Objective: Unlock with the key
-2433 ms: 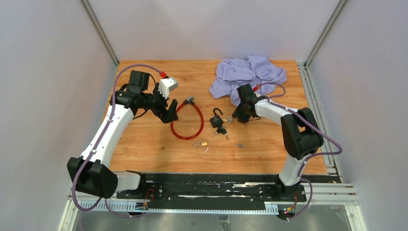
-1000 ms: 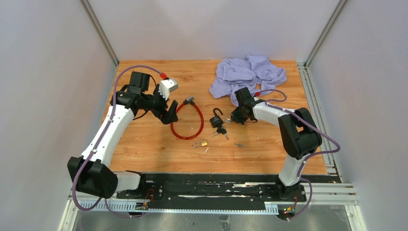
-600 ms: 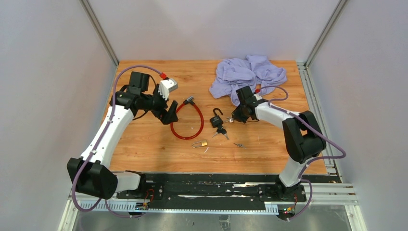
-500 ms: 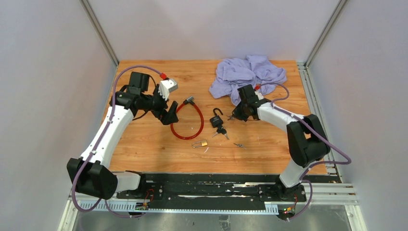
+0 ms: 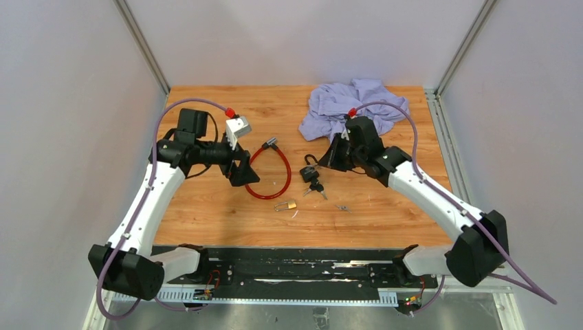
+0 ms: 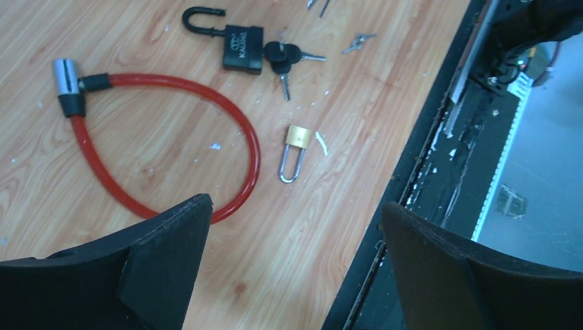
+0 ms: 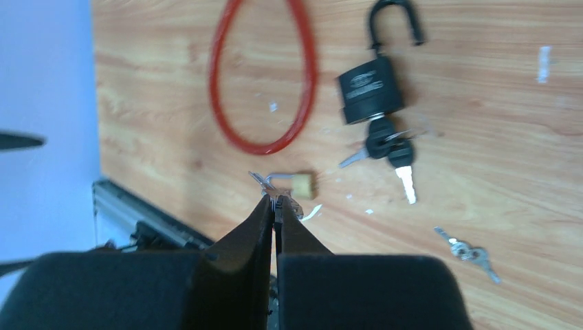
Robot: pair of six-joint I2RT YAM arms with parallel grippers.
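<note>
While my right gripper [image 7: 275,206] is pinched together on a small key [image 7: 276,195] above mid-tabletop [image 5: 385,220], my left gripper [image 6: 294,205] hangs with jaws wide apart over the red cable lock [image 6: 253,141]. Toward the near edge lies the brass padlock [image 6: 298,136]; just beyond it is the black padlock [image 6: 243,48], its shackle open.

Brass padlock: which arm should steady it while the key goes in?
Left. The left pincer is open and empty, facing the brass padlock; the right pincer is shut on the keys.
</note>
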